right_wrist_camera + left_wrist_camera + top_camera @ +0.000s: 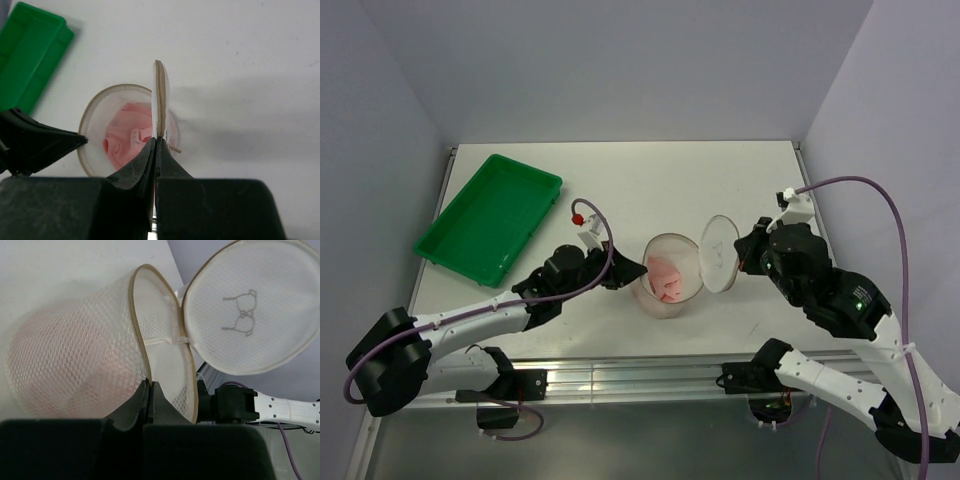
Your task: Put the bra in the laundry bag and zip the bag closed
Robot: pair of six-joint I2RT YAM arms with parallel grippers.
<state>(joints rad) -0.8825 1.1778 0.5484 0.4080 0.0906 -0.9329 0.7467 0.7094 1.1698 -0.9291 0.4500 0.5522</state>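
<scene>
The laundry bag (pixel 660 306) sits open near the middle of the white table (pixel 650 180). It is a round pouch of white translucent mesh with a thin tan rim. Inside it lies the bra (pixel 667 278) — soft pale pink fabric, crumpled, its colour showing faintly through the mesh wall in the left wrist view. The bag's round lid (pixel 719 254) stands upright at the right side of the mouth, joined to it by a short strip. A small dark bra outline (pixel 239 316) is printed on the lid's face. The left gripper (pixel 628 273) is pinched tight on the bag's rim at the left side, its jaws narrowed onto the edge. The right gripper (pixel 744 258) is clamped likewise on the lid's rim, holding it on edge. A green tray (pixel 490 215) — rectangular, glossy plastic with a raised lip — lies well apart at the table's back left.
</scene>
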